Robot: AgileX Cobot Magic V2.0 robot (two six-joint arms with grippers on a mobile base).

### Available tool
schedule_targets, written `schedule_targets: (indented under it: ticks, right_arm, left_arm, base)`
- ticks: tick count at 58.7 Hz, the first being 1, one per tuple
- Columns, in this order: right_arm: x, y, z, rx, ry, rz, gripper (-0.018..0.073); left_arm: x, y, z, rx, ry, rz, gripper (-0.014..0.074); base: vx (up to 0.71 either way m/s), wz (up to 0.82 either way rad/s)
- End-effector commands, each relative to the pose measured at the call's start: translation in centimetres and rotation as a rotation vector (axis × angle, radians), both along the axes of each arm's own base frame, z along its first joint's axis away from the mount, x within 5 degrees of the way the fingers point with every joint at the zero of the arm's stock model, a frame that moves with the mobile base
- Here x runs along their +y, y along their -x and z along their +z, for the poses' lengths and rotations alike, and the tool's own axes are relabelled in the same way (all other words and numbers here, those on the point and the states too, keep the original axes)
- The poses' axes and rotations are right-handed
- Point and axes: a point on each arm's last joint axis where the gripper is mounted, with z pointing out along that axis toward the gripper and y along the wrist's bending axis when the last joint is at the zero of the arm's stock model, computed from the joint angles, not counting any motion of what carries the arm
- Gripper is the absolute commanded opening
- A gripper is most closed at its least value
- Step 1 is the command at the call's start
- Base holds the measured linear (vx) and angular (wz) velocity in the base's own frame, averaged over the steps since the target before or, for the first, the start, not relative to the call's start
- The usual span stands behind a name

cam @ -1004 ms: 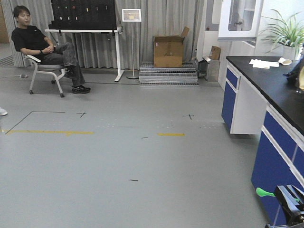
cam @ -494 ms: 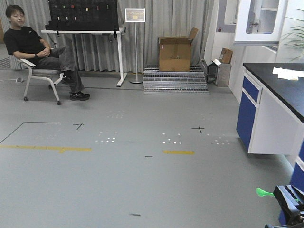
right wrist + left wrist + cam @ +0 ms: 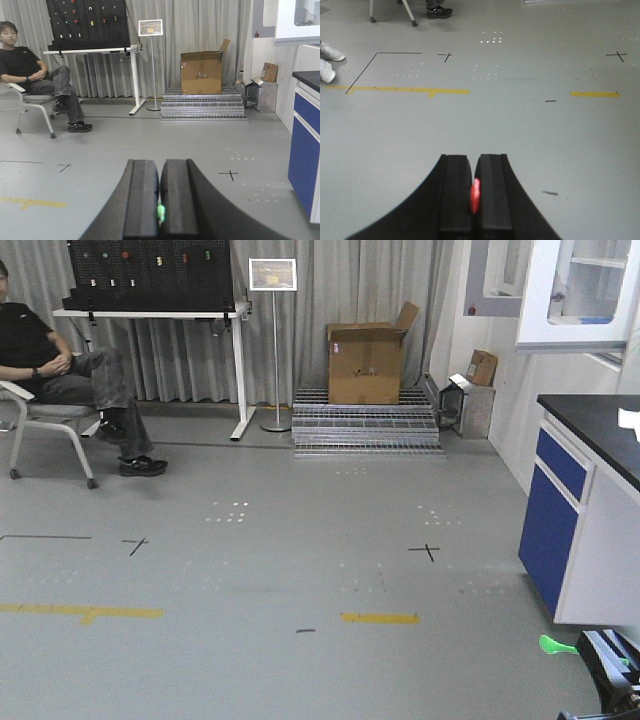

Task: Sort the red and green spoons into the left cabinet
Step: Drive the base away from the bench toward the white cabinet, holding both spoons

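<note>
Place: a laboratory room
Bench: black-topped lab counter (image 3: 592, 412) over blue drawers (image 3: 560, 465)
Wall: glass-doored cabinet (image 3: 585, 290), grey curtains (image 3: 370, 280)
Floor: grey, marked with yellow tape (image 3: 380, 618) and black crosses (image 3: 425, 552)
Back: black pegboard (image 3: 150, 270)

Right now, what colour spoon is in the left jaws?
Red. Slim red plastic spoon, clearest in the left wrist view.

Ahead of me lies grey floor (image 3: 300, 670) with yellow tape strips (image 3: 380, 618). Grey curtains (image 3: 360, 280) hang behind a cardboard box (image 3: 367, 365) on metal grating (image 3: 365, 435). A blue-fronted worktop (image 3: 590, 415) stands to my right.
</note>
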Motion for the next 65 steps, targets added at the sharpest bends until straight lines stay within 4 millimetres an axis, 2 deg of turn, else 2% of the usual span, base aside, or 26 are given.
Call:
schedule_targets:
  ticks: [1,65]
  right_arm:
    - [0.02,-0.1,1.75,-0.125,-0.005,0.002,-0.0008]
    - [0.01,-0.1,1.75,-0.124,-0.005,0.002,-0.0008]
  left_arm:
    - [-0.3,-0.21,1.55,-0.088,0.001,-0.033,-0.0004]
    - [-0.26,-0.19,1.46,-0.078,0.0,-0.028,-0.0004]
  base:
    - [0.7,-0.05]
    - [0.69,-0.01]
